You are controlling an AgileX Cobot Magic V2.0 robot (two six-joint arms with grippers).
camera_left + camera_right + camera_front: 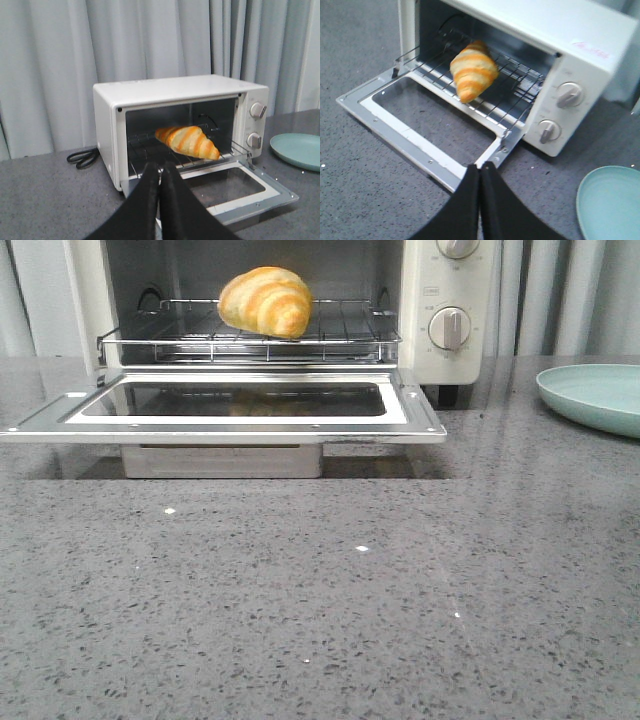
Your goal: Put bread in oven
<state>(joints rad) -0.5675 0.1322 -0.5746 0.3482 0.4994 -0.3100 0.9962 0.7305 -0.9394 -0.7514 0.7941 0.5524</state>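
Observation:
The bread, a golden-orange croissant roll with paler bands, lies on the wire rack inside the cream-white oven. The oven's glass door hangs open and flat. The bread also shows in the left wrist view and the right wrist view. My left gripper is shut and empty, back from the oven's front left. My right gripper is shut and empty, above the open door's corner. Neither gripper shows in the front view.
A pale green plate sits on the grey speckled counter right of the oven. The oven's black cord lies coiled at its left side. Grey curtains hang behind.

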